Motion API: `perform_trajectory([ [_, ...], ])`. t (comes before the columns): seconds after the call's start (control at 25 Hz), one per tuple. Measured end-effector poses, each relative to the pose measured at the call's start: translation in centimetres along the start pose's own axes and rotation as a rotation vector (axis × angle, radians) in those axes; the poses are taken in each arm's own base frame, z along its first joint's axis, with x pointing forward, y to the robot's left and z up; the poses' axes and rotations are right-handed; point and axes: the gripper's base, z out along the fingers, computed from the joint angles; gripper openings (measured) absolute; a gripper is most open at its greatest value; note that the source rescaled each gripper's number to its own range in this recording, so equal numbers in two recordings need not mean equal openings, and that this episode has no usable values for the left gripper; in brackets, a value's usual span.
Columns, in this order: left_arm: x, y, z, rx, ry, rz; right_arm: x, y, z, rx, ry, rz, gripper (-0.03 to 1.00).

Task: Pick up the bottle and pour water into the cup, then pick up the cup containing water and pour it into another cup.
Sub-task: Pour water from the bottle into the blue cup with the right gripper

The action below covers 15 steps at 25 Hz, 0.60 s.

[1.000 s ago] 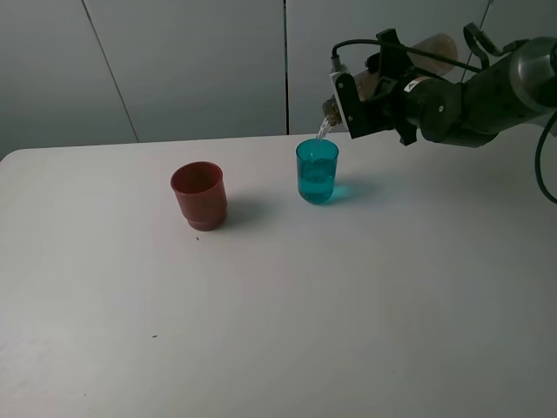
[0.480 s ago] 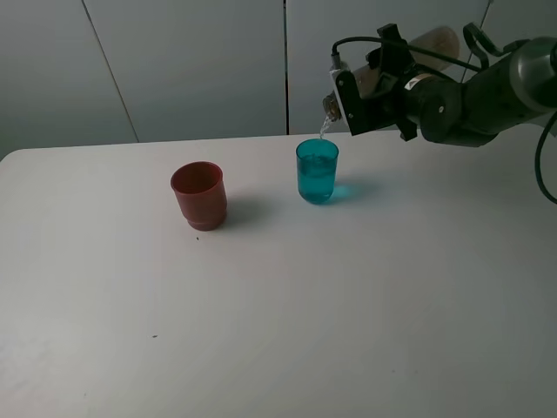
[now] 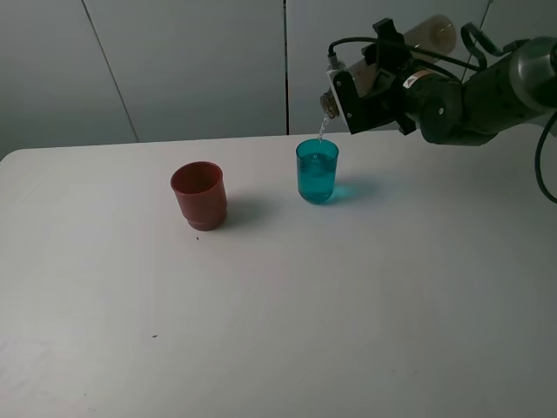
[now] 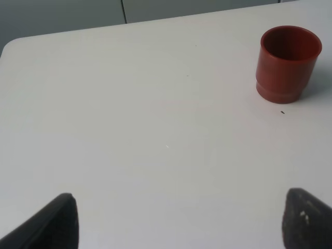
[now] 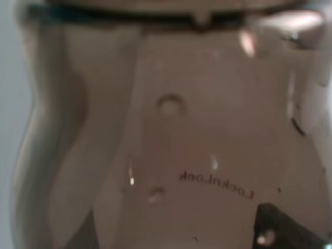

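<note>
My right gripper [image 3: 376, 77] is shut on the smoky grey-brown bottle [image 3: 428, 33], held tipped over with its neck [image 3: 329, 106] above the teal cup [image 3: 317, 171]. A thin stream of water runs from the neck into the teal cup, which holds water. The bottle's translucent wall [image 5: 171, 140] fills the right wrist view. The red-brown cup [image 3: 199, 195] stands upright to the left of the teal one; it also shows in the left wrist view [image 4: 288, 63]. My left gripper [image 4: 179, 218] is open over bare table, well away from the red-brown cup; only its two dark fingertips [image 4: 58, 223] show.
The white table [image 3: 278, 313] ends at a far edge in front of grey wall panels [image 3: 191, 61]. The right arm's cables [image 3: 487, 43] hang over the table's back right.
The bottle's base has risen a little, so the bottle tilts slightly steeper. Water keeps running into the teal cup. The cups have not moved.
</note>
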Motion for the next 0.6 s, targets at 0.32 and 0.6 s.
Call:
perform_trajectory([
  [0.32, 0.0, 0.0, 0.0, 0.0, 0.0, 0.0, 0.04, -0.29, 0.0, 0.032, 0.005, -0.014, 0.0],
  [0.6, 0.0, 0.0, 0.0, 0.0, 0.0, 0.002, -0.06, -0.59, -0.02, 0.065, -0.005, -0.042, 0.0],
])
